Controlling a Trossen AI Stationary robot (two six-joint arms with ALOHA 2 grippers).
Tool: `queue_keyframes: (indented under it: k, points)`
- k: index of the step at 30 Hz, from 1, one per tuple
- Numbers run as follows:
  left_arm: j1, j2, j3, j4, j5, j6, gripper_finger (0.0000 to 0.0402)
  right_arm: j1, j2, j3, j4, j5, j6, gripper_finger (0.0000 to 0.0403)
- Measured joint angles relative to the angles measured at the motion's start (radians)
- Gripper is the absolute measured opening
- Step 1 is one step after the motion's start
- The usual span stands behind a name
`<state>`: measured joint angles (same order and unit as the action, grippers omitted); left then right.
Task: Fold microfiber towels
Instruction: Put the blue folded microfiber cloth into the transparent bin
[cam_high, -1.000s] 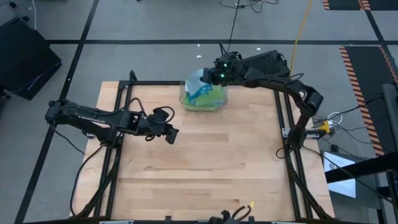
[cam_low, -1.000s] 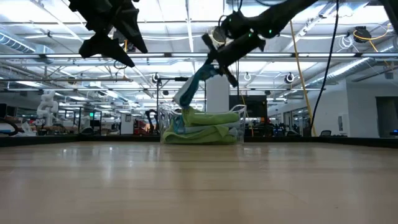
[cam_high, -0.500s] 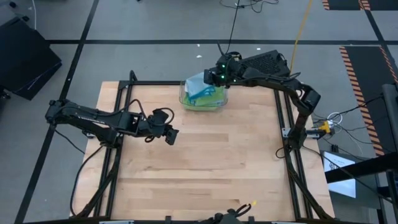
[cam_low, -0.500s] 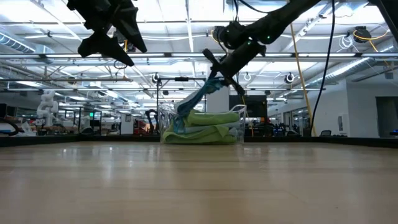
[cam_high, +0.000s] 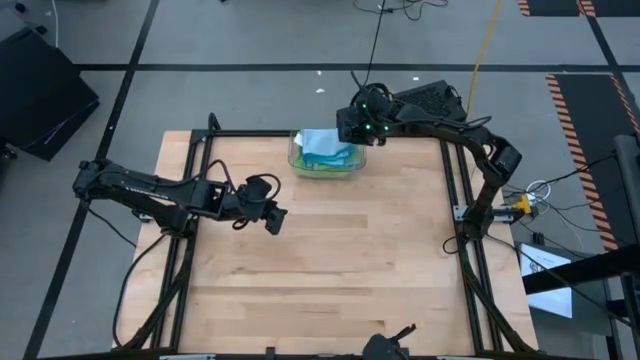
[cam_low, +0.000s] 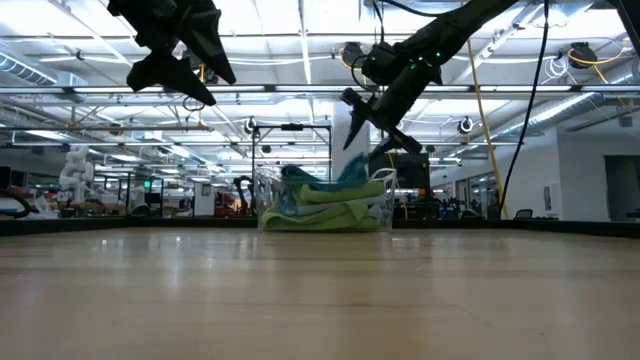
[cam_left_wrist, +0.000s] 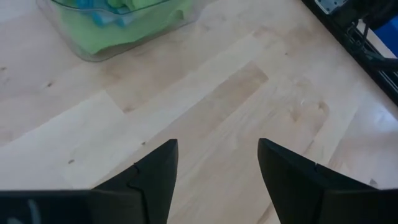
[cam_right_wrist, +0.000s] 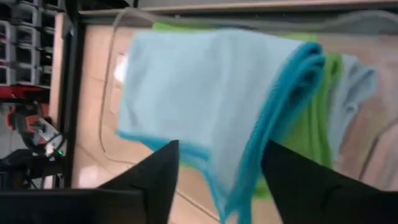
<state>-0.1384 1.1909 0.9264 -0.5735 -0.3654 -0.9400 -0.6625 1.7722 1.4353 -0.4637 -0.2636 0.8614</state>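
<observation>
Blue cloth on top: a light blue towel (cam_high: 322, 146) lies draped over the pile of microfiber towels (cam_low: 325, 206) in the clear bin (cam_high: 299, 163), at the far edge of the tabletop (cam_high: 330, 260). Green ones sit under it.

My right tool (cam_high: 349, 125) hangs just above the bin's right side, fingers apart, nothing between them. In the right wrist view the blue towel fills the frame straight ahead of the fingers (cam_right_wrist: 149, 180), a darker blue hem running down through it.

My left tool (cam_high: 276, 217) hovers over the tabletop's left-middle, well apart from the bin, fingers spread and empty. Left wrist view shows bare wood between the fingers, with the bin off ahead.

Key relation: the towel lies directly below and slightly left of the right tool, so the right arm is far nearer. Long axis not clear; the cloth is rumpled. My guess: any re-grab falls to the right tool, straight down. No folding done yet by the look of it.
</observation>
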Motion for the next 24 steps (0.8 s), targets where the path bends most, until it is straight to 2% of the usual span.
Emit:
queue_keyframes:
  k: [5, 9, 14, 19, 24]
  points:
    - [-0.008, 0.000, 0.000, 0.000, 0.070, 0.002, 0.0223, -0.033, -0.015, 0.000, -0.077, -0.002, -0.040, 0.0258]
    - [-0.034, 0.000, 0.000, 0.001, 0.081, -0.002, 0.0223, -0.055, -0.057, 0.000, -0.114, -0.001, -0.062, 0.0264]
    - [-0.065, 0.000, 0.000, 0.002, 0.080, -0.004, 0.0223, -0.019, -0.130, 0.000, -0.055, 0.001, -0.007, 0.0262]
    - [-0.069, 0.000, 0.000, 0.002, 0.079, 0.024, 0.0223, 0.042, -0.132, 0.040, -0.006, -0.004, 0.005, 0.0228]
    - [-0.048, 0.000, 0.000, 0.002, 0.093, 0.048, 0.0223, 0.059, -0.098, 0.135, -0.009, -0.006, -0.173, 0.0149]
